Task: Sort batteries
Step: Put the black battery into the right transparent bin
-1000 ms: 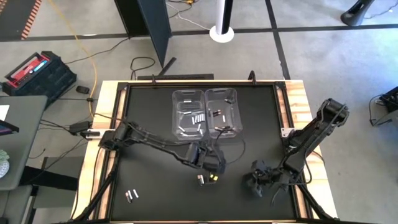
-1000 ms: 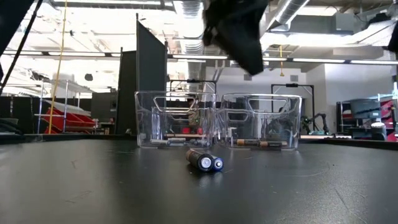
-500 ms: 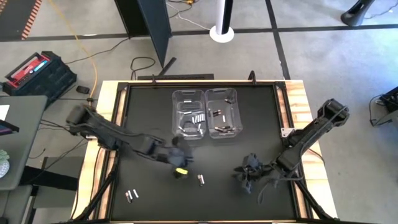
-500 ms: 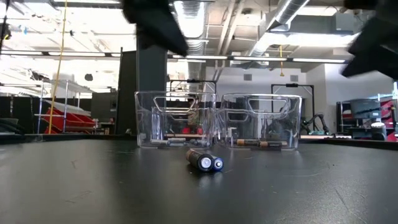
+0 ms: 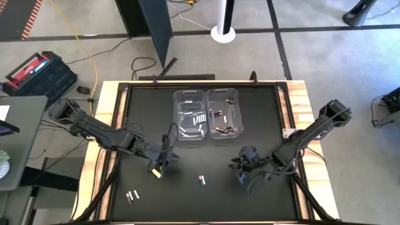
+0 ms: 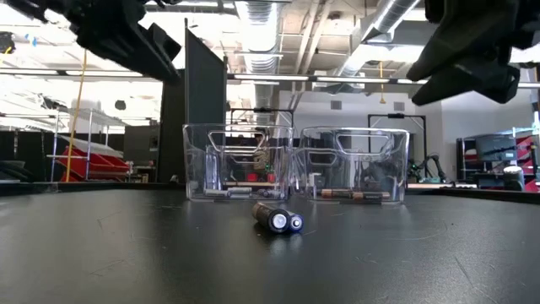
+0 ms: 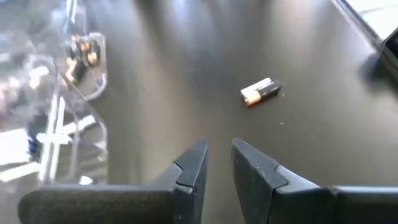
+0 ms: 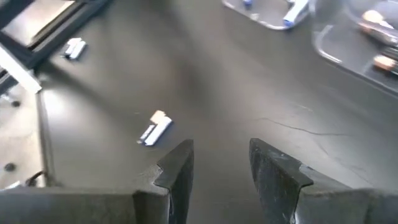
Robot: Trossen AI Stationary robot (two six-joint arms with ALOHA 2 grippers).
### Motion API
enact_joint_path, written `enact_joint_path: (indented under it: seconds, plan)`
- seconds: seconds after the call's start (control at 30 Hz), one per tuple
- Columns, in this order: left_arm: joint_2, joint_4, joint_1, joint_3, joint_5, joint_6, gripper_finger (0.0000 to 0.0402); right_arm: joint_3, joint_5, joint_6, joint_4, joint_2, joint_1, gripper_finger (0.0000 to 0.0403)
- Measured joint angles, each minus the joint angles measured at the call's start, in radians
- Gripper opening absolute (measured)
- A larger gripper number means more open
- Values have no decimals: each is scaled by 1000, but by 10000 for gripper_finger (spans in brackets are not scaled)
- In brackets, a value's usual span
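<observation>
Swung toward the table's left side, left gripper (image 5: 164, 164), fingers nearly together, empty. Right gripper (image 5: 242, 169) apart, empty. Batteries (image 5: 201, 180) near front edge, unsorted; next pick likely.

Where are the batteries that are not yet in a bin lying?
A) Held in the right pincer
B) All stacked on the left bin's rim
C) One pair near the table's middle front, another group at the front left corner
C: in the high view one pair of batteries lies on the mat at the middle front and another group near the front left corner; both pincers are empty.
</observation>
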Motion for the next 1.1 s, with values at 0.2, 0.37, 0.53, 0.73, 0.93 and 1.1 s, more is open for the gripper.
enact_joint_path:
  seconds: [0.2, 0.37, 0.53, 0.73, 0.93, 1.1]
  plan:
    - [76, 119, 9, 0, 21, 162, 83, 0, 0, 66, -31, 0, -1, 173]
    - [191, 252, 10, 1, 101, 207, 128, 0, 0, 86, -37, 0, 2, 173]
    - [287, 391, 10, 10, 106, 217, 162, 0, 0, 87, -42, 0, 4, 173]
    - [396, 496, 11, 58, 131, 178, 161, 0, 0, 87, -50, 0, 4, 173]
    - [525, 492, 29, 170, 286, 173, 161, 0, 0, 85, -49, 0, 5, 173]
    - [585, 486, 55, 221, 376, 176, 160, -1, -25, 81, -50, 0, 5, 173]
